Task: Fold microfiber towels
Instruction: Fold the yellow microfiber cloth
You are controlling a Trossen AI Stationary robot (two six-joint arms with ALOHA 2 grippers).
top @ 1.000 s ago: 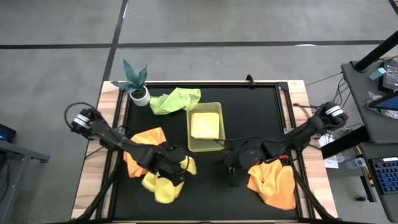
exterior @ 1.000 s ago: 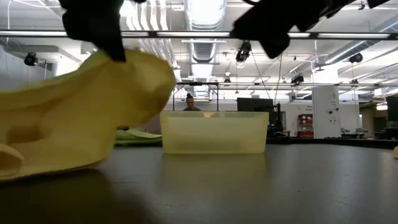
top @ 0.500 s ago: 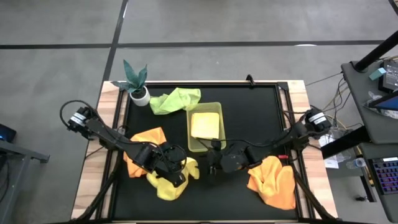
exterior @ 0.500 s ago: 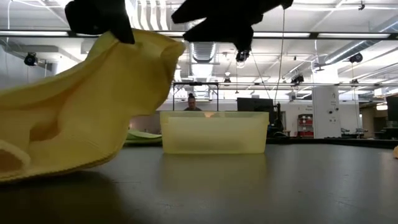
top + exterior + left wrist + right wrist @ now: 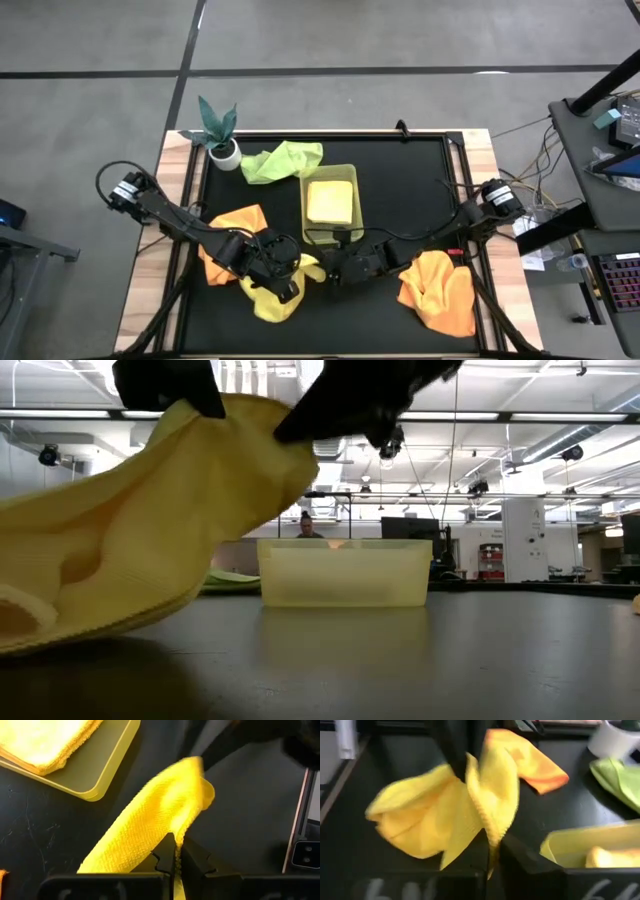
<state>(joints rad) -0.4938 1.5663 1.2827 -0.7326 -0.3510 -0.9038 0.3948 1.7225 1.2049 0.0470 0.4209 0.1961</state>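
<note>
Your left gripper (image 5: 283, 268) is pinched shut on a corner of the yellow towel (image 5: 268, 300), which droops in a limp heap near the front edge of the table (image 5: 420, 185), just left of centre and in front of the tray (image 5: 347, 232). It is light, soft and floppy, so expect it to sag and bunch wherever it goes unsupported. Your right gripper (image 5: 335, 270), just right of the left one, has its fingers together on the same towel's neighbouring edge; judge your holds by corners and hems, keeping the cloth taut between the two.
</note>
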